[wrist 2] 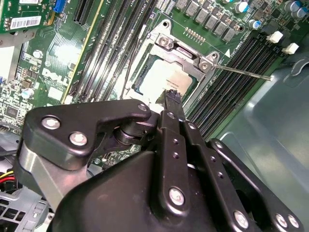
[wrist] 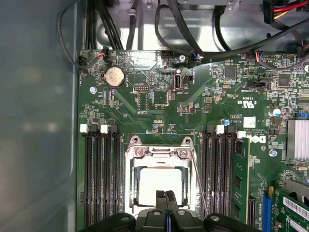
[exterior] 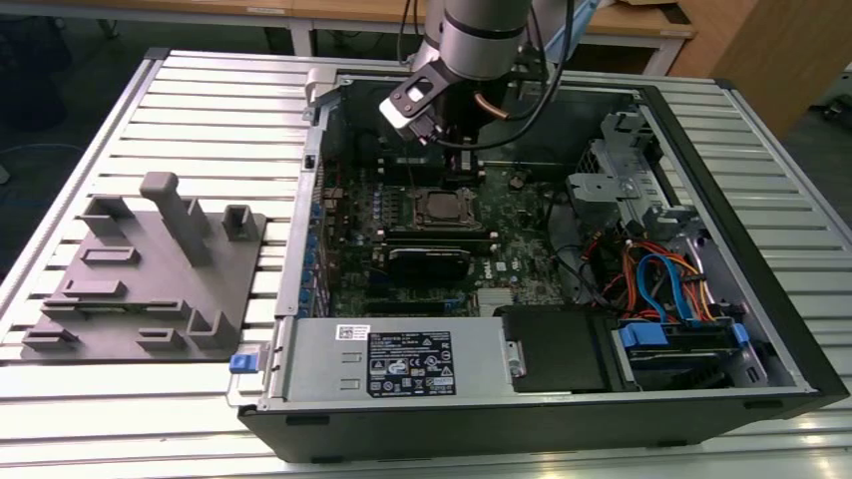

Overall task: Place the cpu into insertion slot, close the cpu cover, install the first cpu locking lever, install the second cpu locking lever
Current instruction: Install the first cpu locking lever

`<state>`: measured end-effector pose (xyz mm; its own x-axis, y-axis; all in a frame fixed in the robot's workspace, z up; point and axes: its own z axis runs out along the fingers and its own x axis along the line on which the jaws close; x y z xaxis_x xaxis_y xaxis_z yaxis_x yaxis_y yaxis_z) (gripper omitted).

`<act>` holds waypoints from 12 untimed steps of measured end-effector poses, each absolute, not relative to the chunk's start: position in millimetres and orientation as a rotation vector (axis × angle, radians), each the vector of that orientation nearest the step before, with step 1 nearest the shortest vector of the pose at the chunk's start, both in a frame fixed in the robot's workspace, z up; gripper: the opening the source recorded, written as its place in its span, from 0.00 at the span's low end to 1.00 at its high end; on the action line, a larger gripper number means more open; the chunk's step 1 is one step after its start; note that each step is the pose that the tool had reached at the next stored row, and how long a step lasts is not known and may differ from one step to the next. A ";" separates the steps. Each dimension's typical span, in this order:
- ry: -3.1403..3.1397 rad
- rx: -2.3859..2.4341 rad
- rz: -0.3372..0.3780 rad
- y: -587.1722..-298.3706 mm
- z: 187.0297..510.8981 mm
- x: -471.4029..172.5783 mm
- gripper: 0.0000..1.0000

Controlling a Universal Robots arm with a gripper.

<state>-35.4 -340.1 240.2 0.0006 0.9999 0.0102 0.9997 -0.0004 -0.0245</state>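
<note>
Slatted metal tabletop [exterior: 200, 100] carries an open computer case [exterior: 560, 424] at the centre of the exterior view. On its green motherboard [wrist: 159, 106] the cpu [wrist: 159, 181] sits in the insertion slot [exterior: 437, 208], with the cpu cover [wrist: 159, 152] lying flat around it. The claw [wrist: 166, 197] has its fingers pressed together over the cpu's edge. One thin locking lever [wrist 2: 241, 71] sticks out sideways.

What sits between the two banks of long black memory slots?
In the first wrist view: the insertion slot, its cpu cover framing the cpu, with the shut pincer over the cpu's edge.
</note>
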 end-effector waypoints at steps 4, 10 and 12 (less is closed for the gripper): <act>-2.204 -2.204 0.016 -340.1 240.9 -35.4 0.11; -2.204 -2.204 0.016 -340.1 240.9 -35.4 0.11; -2.204 -2.204 0.017 -340.2 241.7 -35.4 0.11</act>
